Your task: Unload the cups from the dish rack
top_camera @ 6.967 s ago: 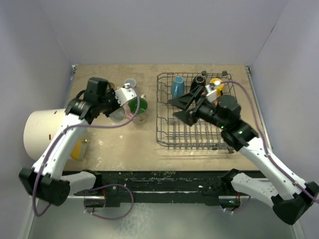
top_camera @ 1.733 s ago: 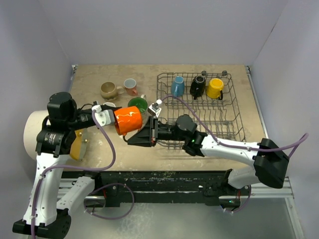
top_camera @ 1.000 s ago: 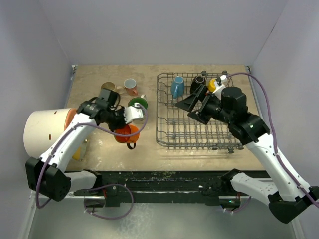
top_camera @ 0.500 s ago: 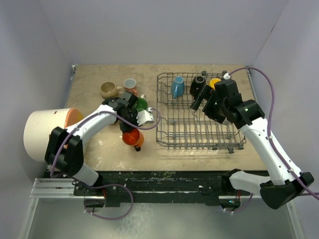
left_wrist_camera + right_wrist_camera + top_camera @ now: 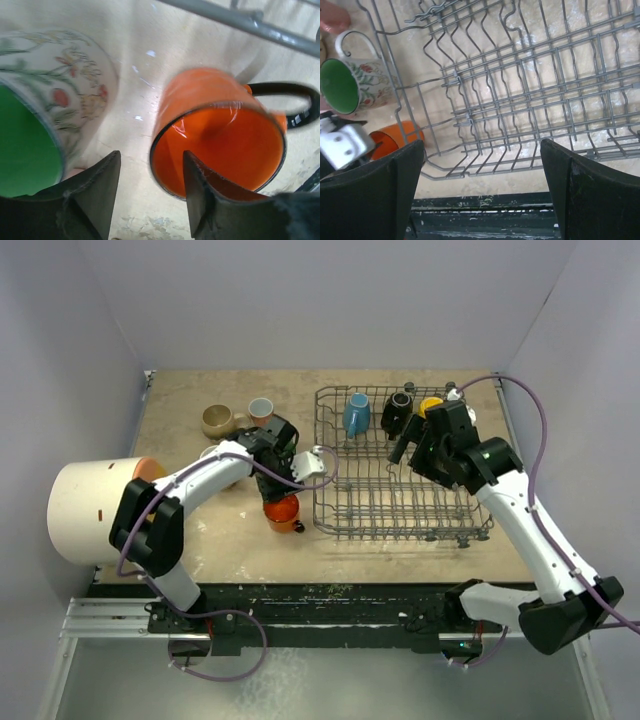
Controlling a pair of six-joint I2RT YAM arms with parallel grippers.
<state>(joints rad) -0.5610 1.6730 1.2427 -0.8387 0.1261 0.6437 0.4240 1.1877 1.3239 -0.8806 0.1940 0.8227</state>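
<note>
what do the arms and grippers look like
The left arm and right arm are white shells with black joints. A thin purple cable trails along each. The left gripper and right gripper have broad, black, tapered fingers.

We see the orange mug [image 5: 220, 135] as glazed ceramic, smooth and glossy, with bright streaks of reflected light inside and a thin dark rim. The cream mug [image 5: 45, 115] beside it carries the same glaze, with printed flowers outside and flat green within. The table [image 5: 135, 50] looks to us like pale, mottled stone or laminate, smooth with a faint sheen. The dish rack [image 5: 530, 100] is grey metal wire, smooth with a dull satin finish. The fingers [image 5: 95, 195] of the left gripper [image 5: 150, 159] are matt black plastic with a fine grain, as are those of the right gripper [image 5: 482, 145]. The shells of the left arm [image 5: 200, 478] and the right arm [image 5: 535, 535] are glossy white plastic.
</note>
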